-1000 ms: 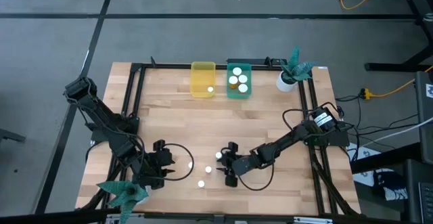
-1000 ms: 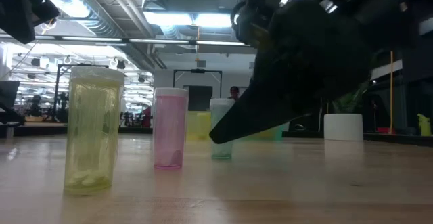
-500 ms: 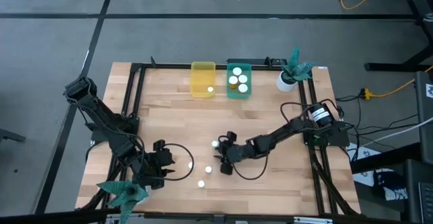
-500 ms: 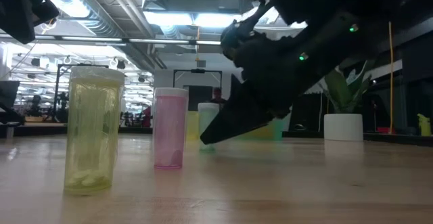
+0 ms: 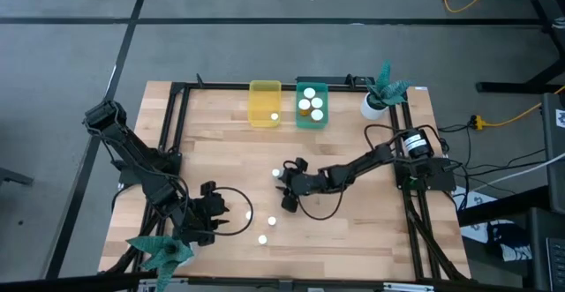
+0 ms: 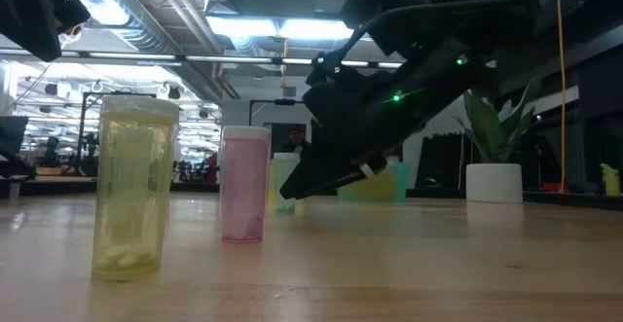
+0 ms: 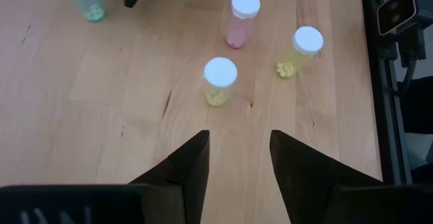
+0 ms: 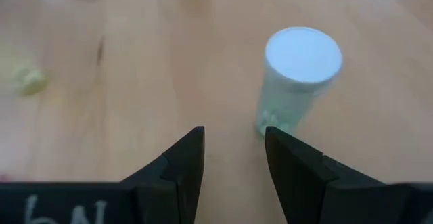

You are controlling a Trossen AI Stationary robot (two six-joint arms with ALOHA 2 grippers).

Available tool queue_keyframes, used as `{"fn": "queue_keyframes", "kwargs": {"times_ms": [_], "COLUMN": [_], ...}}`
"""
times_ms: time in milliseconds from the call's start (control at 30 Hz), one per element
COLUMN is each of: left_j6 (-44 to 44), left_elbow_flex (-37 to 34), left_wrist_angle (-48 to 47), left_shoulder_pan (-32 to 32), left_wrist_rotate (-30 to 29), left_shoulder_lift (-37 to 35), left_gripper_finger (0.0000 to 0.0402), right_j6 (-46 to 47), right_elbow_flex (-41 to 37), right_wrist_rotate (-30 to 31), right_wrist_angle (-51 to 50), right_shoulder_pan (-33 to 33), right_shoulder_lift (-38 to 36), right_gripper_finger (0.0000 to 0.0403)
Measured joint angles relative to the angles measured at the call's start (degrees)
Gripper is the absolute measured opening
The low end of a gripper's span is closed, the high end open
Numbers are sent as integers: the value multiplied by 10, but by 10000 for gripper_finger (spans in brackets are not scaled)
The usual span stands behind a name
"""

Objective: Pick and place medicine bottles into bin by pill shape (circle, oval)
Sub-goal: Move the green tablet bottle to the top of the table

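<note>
A pale green medicine bottle (image 8: 287, 102) with a white cap stands upright on the table just beyond my right gripper (image 8: 233, 153), which is open with nothing between its fingers. In the high view that bottle (image 5: 276, 174) is at mid-table, on the far side of my right gripper (image 5: 285, 184). My left gripper (image 7: 238, 149) waits open near the front left. Ahead of it stand a yellow-green bottle (image 7: 220, 82), a pink bottle (image 7: 240, 21) and a yellow bottle (image 7: 301, 48). The yellow bin (image 5: 265, 98) and the teal-green bin (image 5: 311, 120) sit at the far edge with white-capped bottles in them. My right gripper touches the pale green bottle low on its body (image 8: 269, 124) with the tip of the finger (image 8: 281, 149) on its far side, outside the gap. The fingers slant down from the table's right. The bottle stands upright with its base on the table.
A white plant pot (image 5: 372, 107) stands at the far right, beside the teal-green bin. A green paper plant (image 5: 159, 252) lies at the near left corner. Black frame rails run along the table's edges. Bare wood lies between the bottles and the bins.
My right gripper has swept toward the table's far edge and a little left. The pale green bottle has slid upright along the table ahead of it, away from the three bottles near the front. My left gripper has kept still.
</note>
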Motion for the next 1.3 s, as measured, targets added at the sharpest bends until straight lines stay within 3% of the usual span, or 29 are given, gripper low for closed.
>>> {"fn": "queue_keyframes", "kwargs": {"times_ms": [1300], "left_j6": [-2], "left_elbow_flex": [0], "left_wrist_angle": [2], "left_shoulder_pan": [0], "left_wrist_rotate": [-2], "left_shoulder_lift": [0], "left_gripper_finger": [150], "right_j6": [-34], "right_elbow_flex": [0], "right_wrist_rotate": [10], "right_wrist_angle": [35], "right_shoulder_pan": [-125], "right_shoulder_lift": [0], "right_gripper_finger": [158]}}
